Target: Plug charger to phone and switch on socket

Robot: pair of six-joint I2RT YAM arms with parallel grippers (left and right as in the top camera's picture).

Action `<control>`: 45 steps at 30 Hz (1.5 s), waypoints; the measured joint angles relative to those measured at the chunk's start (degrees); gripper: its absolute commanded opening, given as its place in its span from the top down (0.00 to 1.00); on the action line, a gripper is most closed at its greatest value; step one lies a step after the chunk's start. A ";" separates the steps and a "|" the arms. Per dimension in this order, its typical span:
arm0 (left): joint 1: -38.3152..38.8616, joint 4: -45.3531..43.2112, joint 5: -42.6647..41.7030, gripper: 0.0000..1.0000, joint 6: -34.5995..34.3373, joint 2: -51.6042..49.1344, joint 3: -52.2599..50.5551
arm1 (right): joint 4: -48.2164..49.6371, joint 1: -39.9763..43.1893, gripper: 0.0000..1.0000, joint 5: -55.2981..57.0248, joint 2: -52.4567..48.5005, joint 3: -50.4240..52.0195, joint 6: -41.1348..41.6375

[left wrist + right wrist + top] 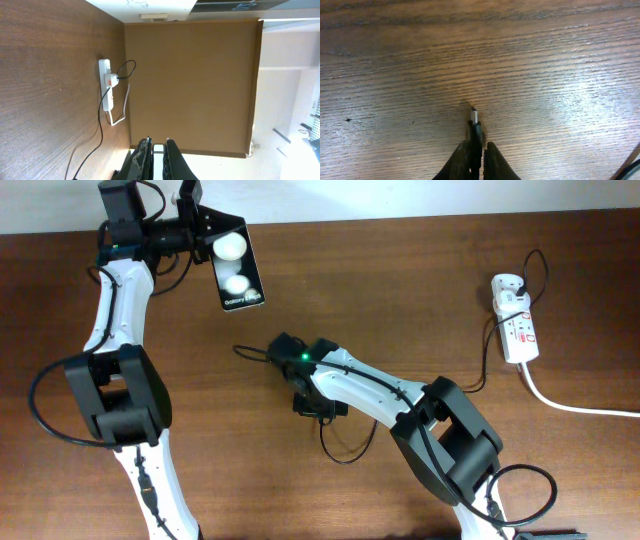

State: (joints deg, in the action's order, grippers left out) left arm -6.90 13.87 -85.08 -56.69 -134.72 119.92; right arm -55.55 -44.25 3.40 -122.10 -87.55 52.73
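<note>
Wooden table (420, 270) with two arms, seen from above and from each wrist. The left gripper (205, 232) is at the far edge, left of centre, its jaws clamped on one short edge of the phone (238, 272). The phone hangs out from those jaws as a tilted black slab, its two white round spots and small white lettering turned up toward the overhead camera. The white power strip (515, 320) lies well apart from both pairs of jaws. In the left wrist view it (106, 85) sits far ahead of the left gripper (159, 150) and off to one side, with its thick white cord (570, 405) trailing away from it. The white plug adapter (508, 288) is seated at one end of the strip. From it the thin black charger cable (486, 355) loops across the table toward the right arm. The right gripper (477, 150) is near the table's middle, jaws closing on the black connector tip (474, 117). The connector's silver end projects just beyond the fingertips, close above bare wood. The strip's switch positions are too small to read.
</note>
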 measured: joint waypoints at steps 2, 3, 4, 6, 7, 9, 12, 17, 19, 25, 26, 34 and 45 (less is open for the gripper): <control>0.00 0.00 0.00 1.00 0.00 0.00 0.00 | 0.00 0.00 0.88 0.00 0.00 0.00 -0.02; 0.00 0.00 0.00 1.00 0.00 0.00 0.00 | -0.11 0.00 0.88 0.00 0.00 0.00 -0.02; 0.00 0.02 0.00 1.00 0.00 0.00 0.00 | -0.35 0.00 0.89 0.00 0.00 0.00 0.00; 0.00 0.02 0.00 1.00 0.00 0.00 0.00 | -0.44 0.00 0.96 0.00 0.00 0.00 -0.02; 0.00 0.00 -0.02 1.00 0.00 0.00 0.00 | -0.44 0.00 0.96 -0.02 0.00 0.00 -0.04; -0.11 0.02 0.00 1.00 0.00 0.00 0.00 | -0.63 0.00 0.96 -0.02 0.00 0.00 -0.20; -0.48 0.00 0.00 1.00 0.00 0.00 0.00 | -1.31 0.00 0.96 -0.02 0.00 0.00 -0.61; -0.68 0.00 0.00 1.00 0.00 0.00 0.00 | -4.92 5.68 0.96 -1.97 0.00 -0.11 -2.12; -0.70 0.00 0.00 1.00 0.04 0.00 0.00 | -4.68 10.67 0.96 -5.66 0.00 -0.17 -3.21; -0.68 -0.02 0.02 1.00 0.15 0.00 0.00 | 6.51 24.74 0.96 -44.04 0.00 -0.44 -21.55; -0.70 0.00 -0.02 1.00 0.15 0.00 0.00 | 8.35 26.49 0.96 -53.00 0.00 -0.42 -24.96; 1.38 0.24 2.01 1.00 0.15 0.00 0.00 | 9.29 28.89 0.96 -86.23 -0.02 -0.42 -50.62; 7.10 0.42 16.55 1.00 0.09 0.00 0.00 | 10.93 28.89 0.96 -90.29 -0.11 -7.15 -55.87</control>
State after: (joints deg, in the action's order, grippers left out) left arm 0.21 14.28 -68.53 -56.60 -134.72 119.92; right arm -44.62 -15.35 -86.89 -122.21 -94.70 -3.14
